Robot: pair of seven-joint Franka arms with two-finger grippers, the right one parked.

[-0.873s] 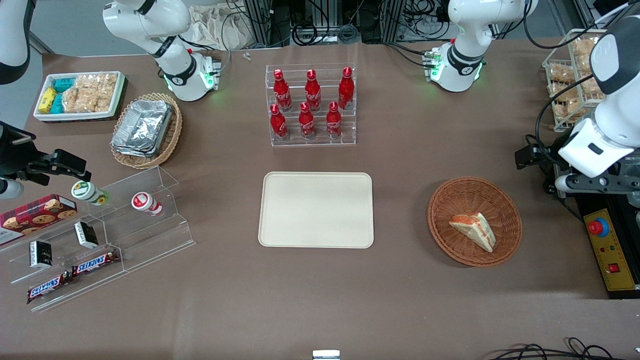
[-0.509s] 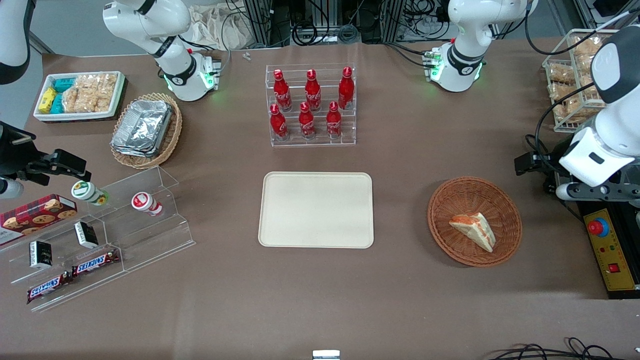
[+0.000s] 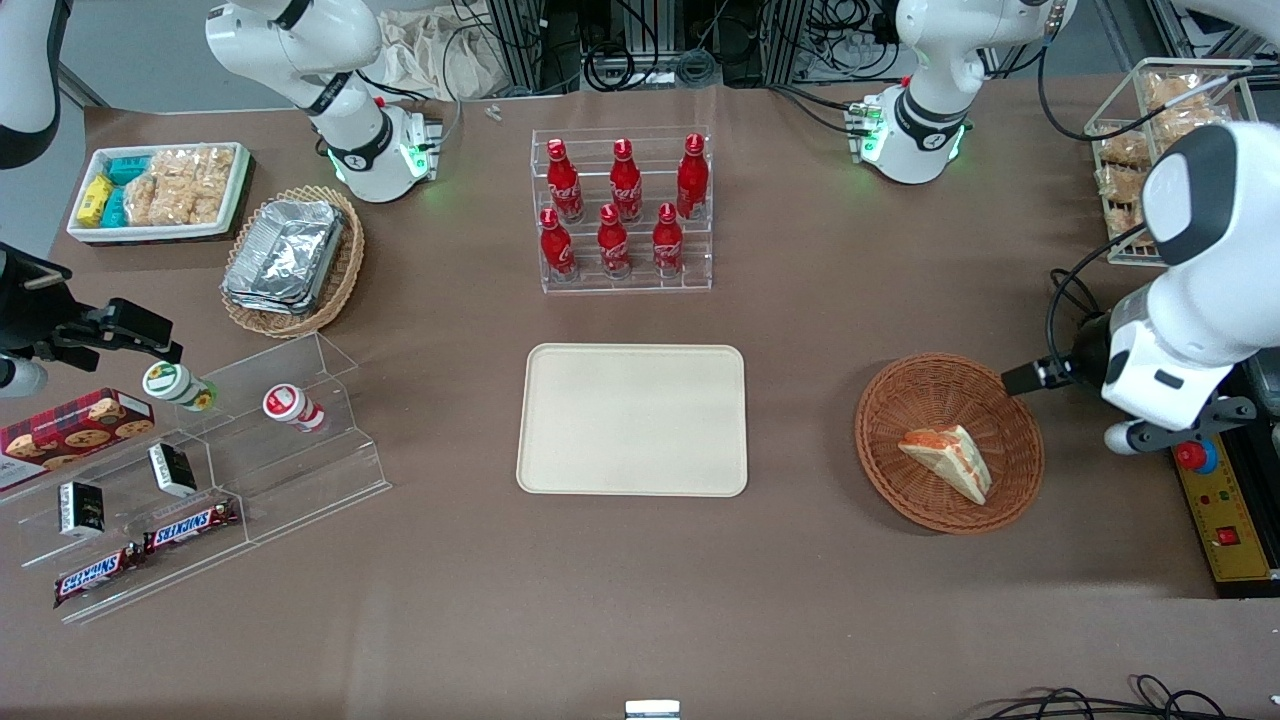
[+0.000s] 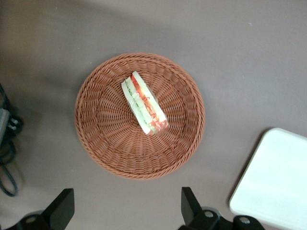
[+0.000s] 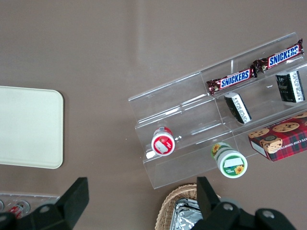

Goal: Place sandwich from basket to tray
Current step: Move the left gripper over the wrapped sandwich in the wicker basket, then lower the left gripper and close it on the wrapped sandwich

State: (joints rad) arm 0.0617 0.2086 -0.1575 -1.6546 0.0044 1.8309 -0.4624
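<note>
The sandwich (image 3: 948,462) (image 4: 144,103), a pale wedge with orange-red filling, lies in the round reddish-brown basket (image 3: 880,440) (image 4: 105,124). The cream tray (image 3: 632,420) (image 4: 278,182) sits flat at mid-table, toward the parked arm's end from the basket. My gripper (image 4: 125,208) hangs open above bare table just outside the basket's rim, toward the working arm's end, with nothing between its black fingers (image 4: 189,206). In the front view the fingers show beside the white wrist (image 3: 1160,385).
A yellow control box with a red button (image 3: 1215,500) lies under the arm at the table's end. A wire basket of snacks (image 3: 1150,150) stands farther from the camera. A rack of red bottles (image 3: 622,210) stands past the tray. Cables (image 4: 7,158) lie near the basket.
The working arm has swung nearer to the front camera and toward the basket, and its wrist now sits just beside the basket's rim. Sandwich, basket and tray have not moved.
</note>
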